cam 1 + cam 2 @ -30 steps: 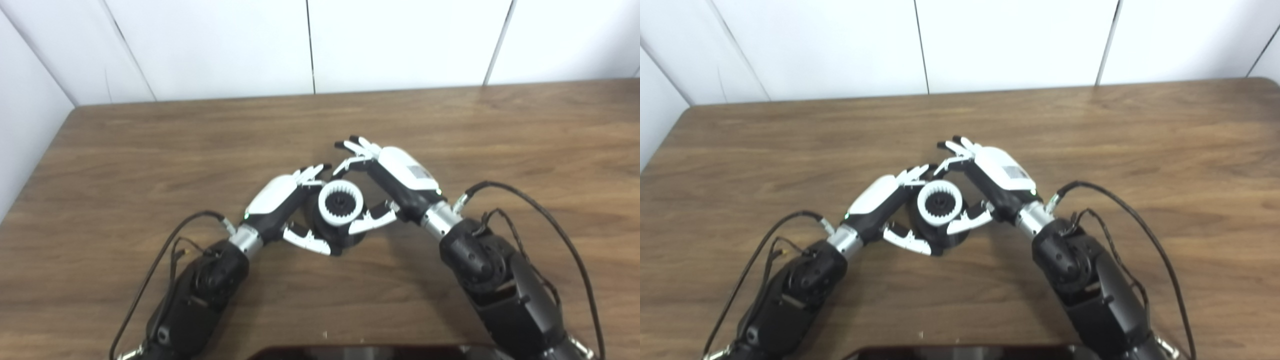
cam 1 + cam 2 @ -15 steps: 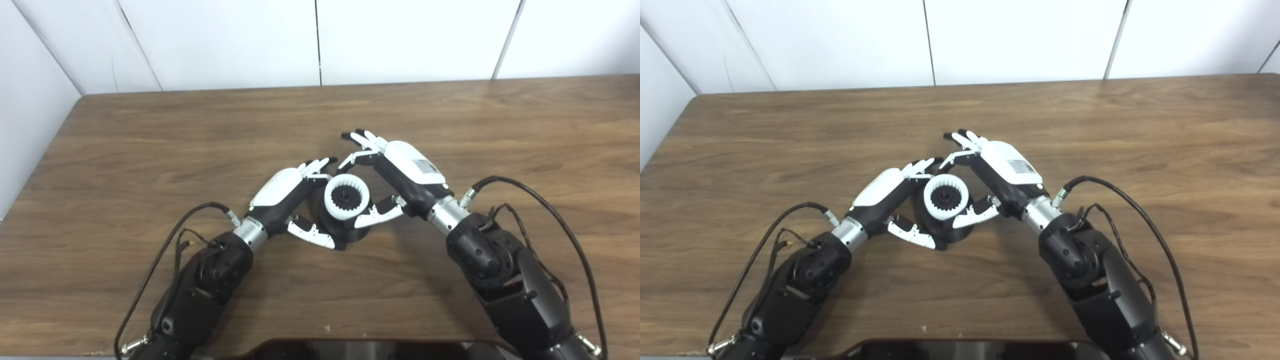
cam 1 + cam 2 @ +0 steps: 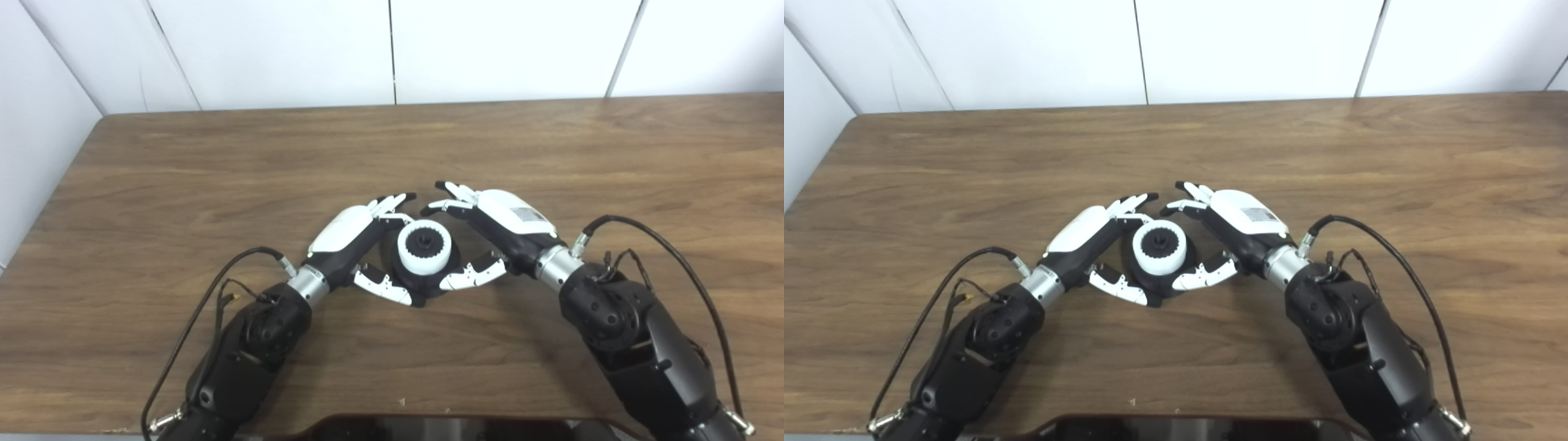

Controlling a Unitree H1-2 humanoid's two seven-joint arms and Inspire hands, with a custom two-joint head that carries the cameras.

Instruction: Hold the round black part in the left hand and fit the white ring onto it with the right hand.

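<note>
White ring (image 3: 424,248) seated over round black part (image 3: 422,283), mid-worktop toward near edge of table (image 3: 153,184). Both look rigid, light plastic; ring toothed inside, so grip outer rim only, avoid teeth. Left hand (image 3: 358,245) cups black part from left, fingers wrapped behind, thumb in front. Right hand (image 3: 490,236) released, fingers spread, thumb low beside base, not gripping ring. Judge fit nearly done; you press evenly.

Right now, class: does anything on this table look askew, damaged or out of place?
Nothing stands out. The white ring sits level on the round black part, which rests on the table cradled by the left hand. The right hand curves beside it with fingers apart.
</note>
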